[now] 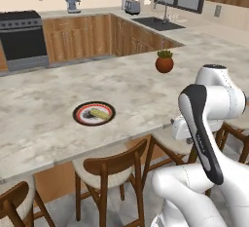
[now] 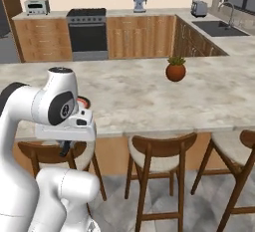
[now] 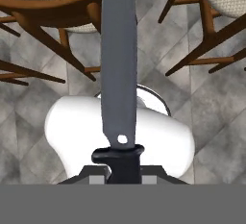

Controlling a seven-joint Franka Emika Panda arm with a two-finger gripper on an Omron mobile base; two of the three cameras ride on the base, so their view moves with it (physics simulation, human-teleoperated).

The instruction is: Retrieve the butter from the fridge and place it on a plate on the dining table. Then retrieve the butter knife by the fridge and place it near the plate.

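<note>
Now, plate: the plate (image 1: 94, 113) lies flat on the dining table (image 1: 44, 104), toward the near edge, above a chair's back in the left base view.
Plate contents: the butter (image 1: 99, 113), a yellow stick, lies across the plate's white centre, angled, with a dark patch beside it on the plate that I cannot identify.
Plate in right base view: a sliver of its red ring (image 2: 83, 102) peeks out just behind the arm's wrist.
Plant pot: a round brown pot (image 1: 164, 64) with a green plant stands upright on the table, well apart from the plate, farther back and to the right.
Sink: a dark sink basin (image 2: 219, 28) is set into the far counter; its contents cannot be made out.
Gripper: the gripper (image 3: 123, 168) is clamped on the butter knife's black handle, fingers tight on both sides.
Butter knife: the butter knife (image 3: 118, 64) sticks straight out from the fingers, grey blade long and flat, pointing level toward the table side, above the tiled floor and chair legs.
Gripper position: off the table's near edge, above the wooden chairs (image 2: 158, 152), wrist level with the table rim.
</note>
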